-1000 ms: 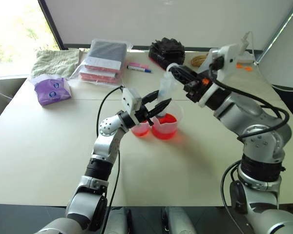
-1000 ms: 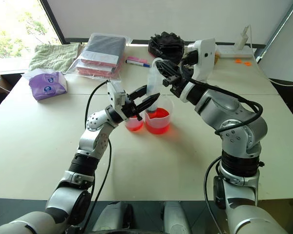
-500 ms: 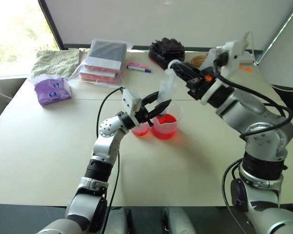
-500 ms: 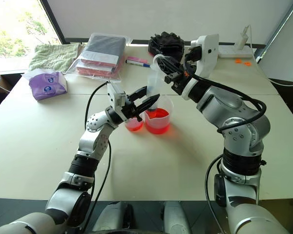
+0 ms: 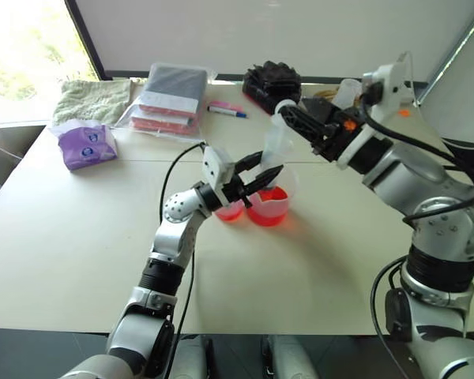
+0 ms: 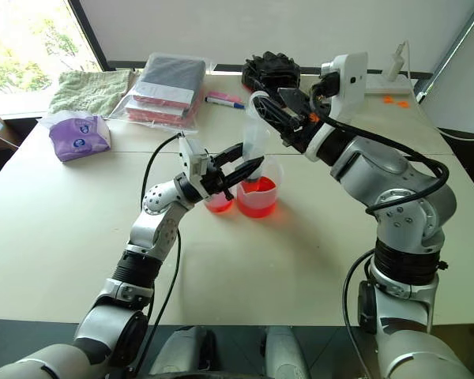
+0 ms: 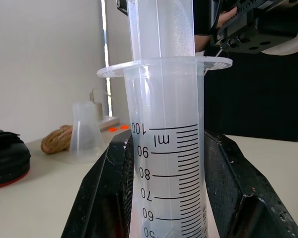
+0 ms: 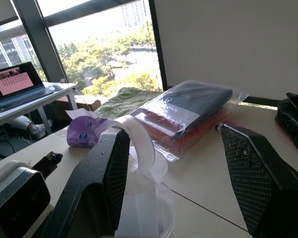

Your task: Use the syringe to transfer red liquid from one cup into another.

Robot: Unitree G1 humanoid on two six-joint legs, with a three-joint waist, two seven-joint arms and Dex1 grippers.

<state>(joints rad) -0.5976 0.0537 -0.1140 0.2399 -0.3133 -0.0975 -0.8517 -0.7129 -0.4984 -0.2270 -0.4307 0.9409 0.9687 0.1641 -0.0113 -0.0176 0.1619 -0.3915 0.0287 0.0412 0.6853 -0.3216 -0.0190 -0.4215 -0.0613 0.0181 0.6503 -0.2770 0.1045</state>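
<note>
A: Clear plastic, the syringe [image 7: 165, 144] stands upright over the wide cup [image 5: 270, 203], its lower end down inside it. The left gripper [image 6: 238, 168] is clamped on the barrel, a black finger on each side of the scale.

B: And the right gripper [image 8: 176, 183]?

A: Its jaws stand apart, either side of the plunger's top [image 8: 139, 144]. One finger [image 8: 107, 168] is right beside that top; the other is off it. So nothing is gripped there now.

B: Where is the red liquid [image 5: 267, 197]?

A: In both cups, the wide one and the narrow cup [image 5: 230, 209], which stand just beside each other on the table [image 5: 79, 237]. The visible upper barrel looks colourless.

B: So which step is this?

A: Probably the draw from the wide cup, or just before it. Next, the right gripper needs to close on the plunger top and work it along the barrel's axis while the left one holds the barrel steady and upright, tip kept in the liquid.
</note>
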